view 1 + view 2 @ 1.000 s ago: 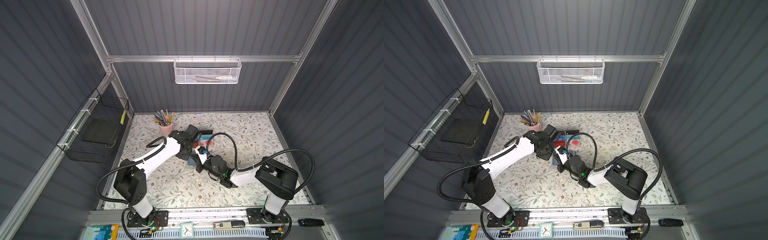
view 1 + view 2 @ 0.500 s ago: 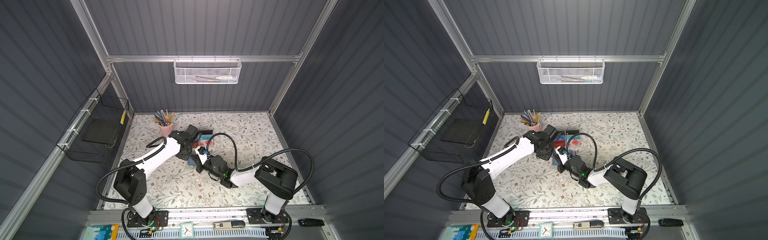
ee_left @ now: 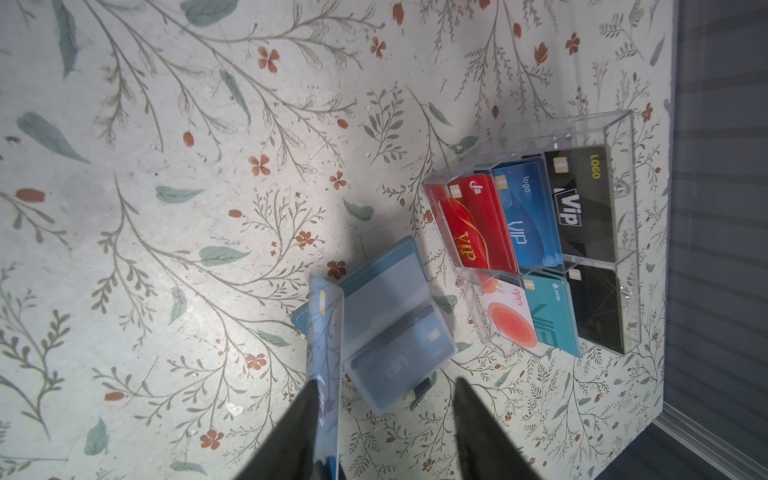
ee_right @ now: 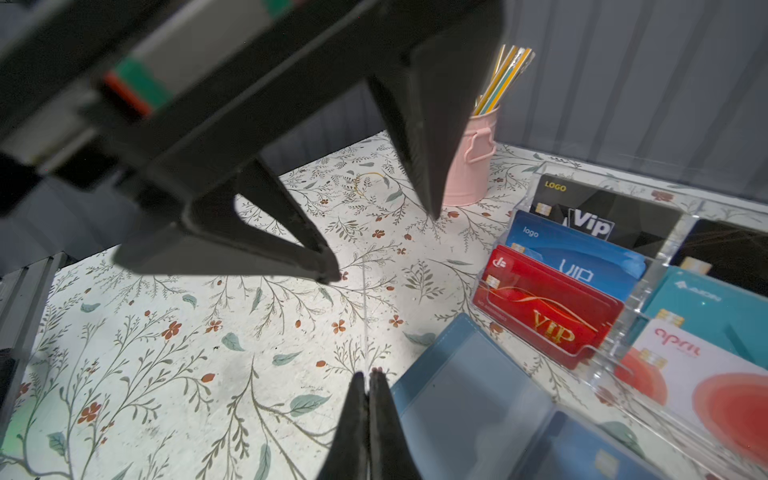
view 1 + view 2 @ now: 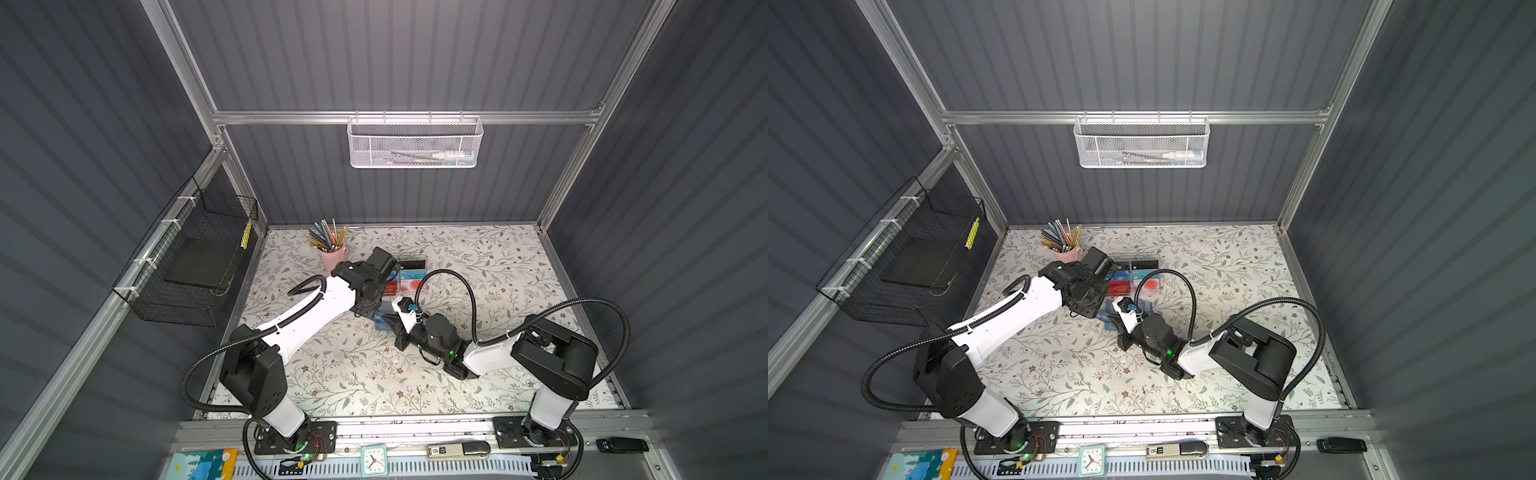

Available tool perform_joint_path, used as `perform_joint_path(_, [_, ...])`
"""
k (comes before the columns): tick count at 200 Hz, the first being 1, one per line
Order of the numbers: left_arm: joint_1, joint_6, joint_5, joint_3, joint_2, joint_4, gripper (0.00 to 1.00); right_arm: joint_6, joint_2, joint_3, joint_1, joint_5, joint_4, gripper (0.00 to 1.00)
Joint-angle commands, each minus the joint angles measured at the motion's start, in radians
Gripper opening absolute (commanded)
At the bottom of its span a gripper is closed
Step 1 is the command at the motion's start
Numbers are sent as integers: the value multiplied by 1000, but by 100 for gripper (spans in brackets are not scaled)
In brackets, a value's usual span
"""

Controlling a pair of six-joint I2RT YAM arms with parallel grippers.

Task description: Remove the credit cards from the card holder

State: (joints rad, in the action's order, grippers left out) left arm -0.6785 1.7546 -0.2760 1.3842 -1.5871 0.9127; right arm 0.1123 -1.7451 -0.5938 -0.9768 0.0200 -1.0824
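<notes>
Extraction step in hand. Card holder (image 3: 374, 270) lies open on the mat (image 3: 166, 208), just beside the rack (image 3: 619, 124). Right gripper (image 4: 365, 380), fingers together, pinches one blue card (image 3: 328, 332) upright. Left gripper (image 3: 384, 381) hovers over the holder, fingers apart, empty. Blue card (image 3: 395, 353) sits inside the flat sleeve. White card (image 3: 509, 328) with orange circles stands in the rack, apparently already out.

Next move, by judgement: left fingers close on the blue card held by the right, then the right lets go.

Legible: "VIP" on the red card (image 3: 469, 232); "logo" and "VIP" on the blue rack card (image 3: 528, 216); "LOGO" and "Vip" on the black card (image 3: 582, 199). White card's script is unclear.
</notes>
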Motion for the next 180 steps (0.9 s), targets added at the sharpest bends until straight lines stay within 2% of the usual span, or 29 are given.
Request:
perform_joint_path(1, [39, -93, -43, -34, 55, 25, 71, -8, 57, 24, 7, -9, -7, 0])
perform_joint_path(26, [77, -194, -36, -83, 81, 6, 99, -35, 92, 38, 15, -11, 28, 0])
perform_joint_path(56, [109, -189, 94, -203, 105, -121, 100, -65, 104, 40, 18, -10, 46, 0])
perform_joint_path(86, [109, -193, 173, -180, 64, -166, 92, -83, 108, 39, 18, -4, 49, 0])
perform_joint_path(117, [109, -174, 240, -175, 31, -222, 78, -101, 108, 39, 19, 1, 52, 0])
perform_joint_path(138, [109, -166, 258, -175, 20, -244, 60, -108, 105, 42, 18, 4, 49, 0])
perform_joint_path(166, [109, -162, 266, -176, 15, -253, 54, -115, 99, 44, 18, 12, 40, 0])
perform_joint_path(180, [109, -163, 267, -178, 13, -253, 48, -120, 95, 45, 20, 22, 35, 0])
